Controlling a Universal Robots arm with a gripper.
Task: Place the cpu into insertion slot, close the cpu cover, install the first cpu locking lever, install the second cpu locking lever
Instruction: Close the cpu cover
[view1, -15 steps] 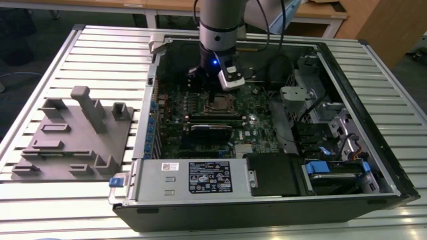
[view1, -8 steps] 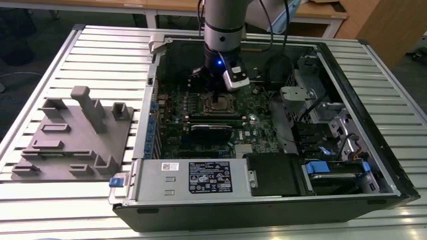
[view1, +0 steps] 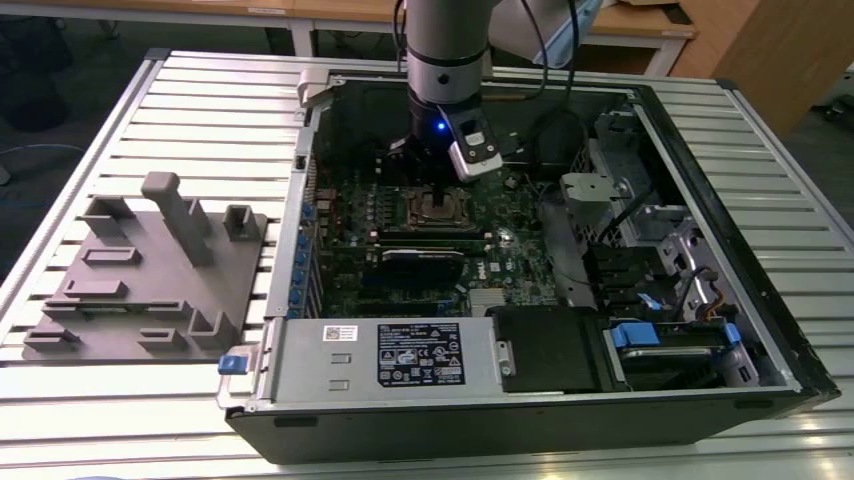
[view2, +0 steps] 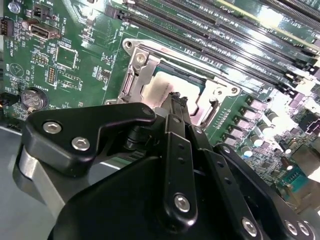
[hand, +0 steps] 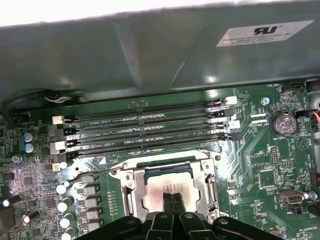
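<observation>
Fingertips first: in both wrist views we see the gripper (hand: 172, 196) drawn fully together, no gap between the two fingers and nothing carried between them. That narrow closed tip sits right over the cpu (hand: 165, 179), at or just above its dull metal top; we can't tell whether it actually touches.

And the cpu is down in the insertion slot (view1: 416, 208), lying flat and square. In the second wrist view the gripper (view2: 176, 97) lines up with the middle of the chip (view2: 161, 85), which we read as the reason for the closed fingers: a single slim point fits inside the window where open fingers would foul the metalwork.

Around the chip, the cpu cover (hand: 209, 189) appears to lie down flat, framing it. Whether it is latched, we cannot make out.

From the exterior view, the arm stands nearly upright inside the open computer case (view1: 747, 230), coming straight down onto the motherboard (hand: 265, 150) beside the memory slots (hand: 150, 131).
</observation>
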